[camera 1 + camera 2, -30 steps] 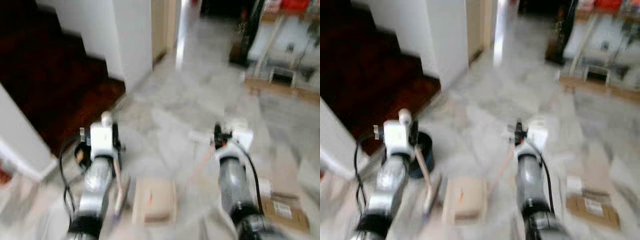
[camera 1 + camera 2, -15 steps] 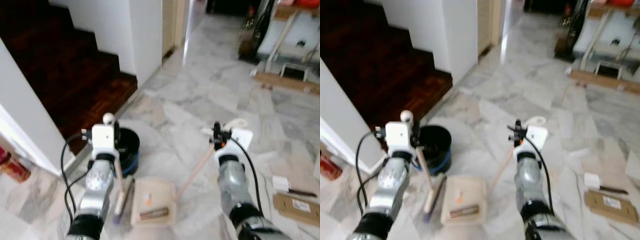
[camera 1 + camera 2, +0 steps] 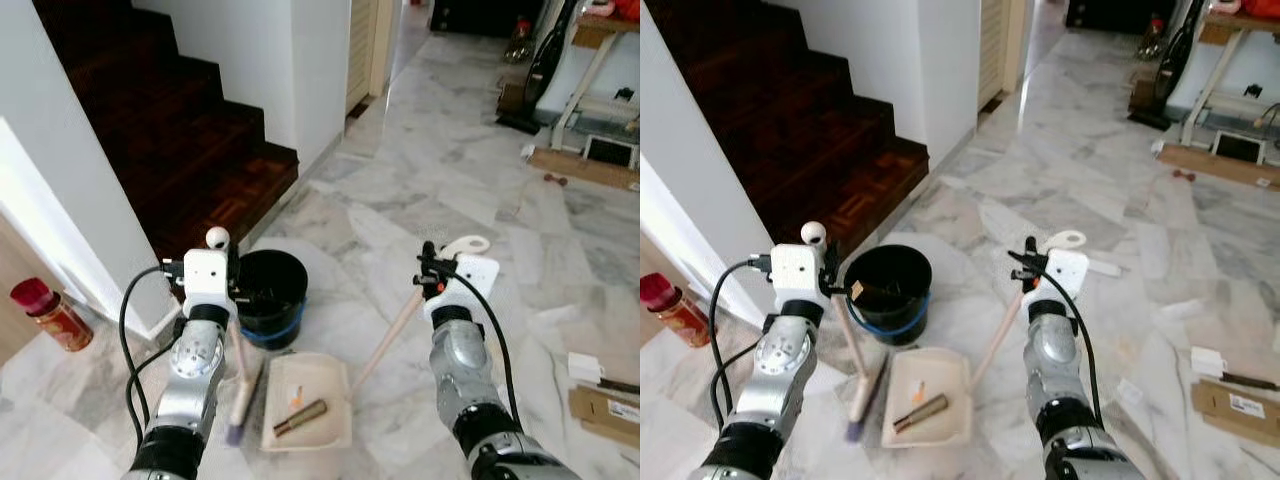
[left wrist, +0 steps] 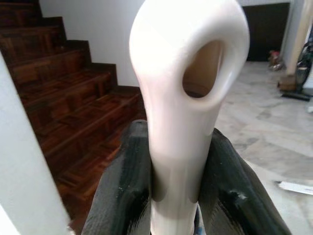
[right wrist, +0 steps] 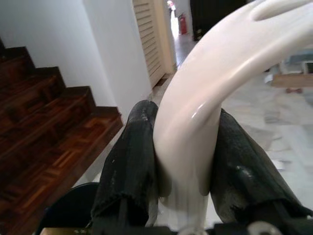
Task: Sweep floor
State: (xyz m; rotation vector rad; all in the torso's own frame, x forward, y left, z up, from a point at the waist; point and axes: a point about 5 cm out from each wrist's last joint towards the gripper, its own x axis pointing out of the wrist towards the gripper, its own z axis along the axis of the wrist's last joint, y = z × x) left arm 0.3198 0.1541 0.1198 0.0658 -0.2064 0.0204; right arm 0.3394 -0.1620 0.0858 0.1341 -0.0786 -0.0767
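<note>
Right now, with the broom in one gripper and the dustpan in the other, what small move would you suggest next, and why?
Probably tip the dustpan into the black bucket. The pan already holds debris and rests on the floor just in front of the bucket; the right gripper is shut on its handle, the left gripper on the broom.

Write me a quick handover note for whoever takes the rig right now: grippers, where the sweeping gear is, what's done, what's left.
Left gripper: shut on the broom handle, brush end on the marble floor left of the dustpan.
Right gripper: shut on the dustpan handle, which slopes down to the dustpan on the floor between the arms.
Black bucket stands just beyond the dustpan, near the foot of the wooden stairs.
Done: a brown stick-like piece and a small orange scrap lie in the pan.
Left: cardboard and paper scraps lie on the floor to the right; the pan is not yet emptied.
</note>
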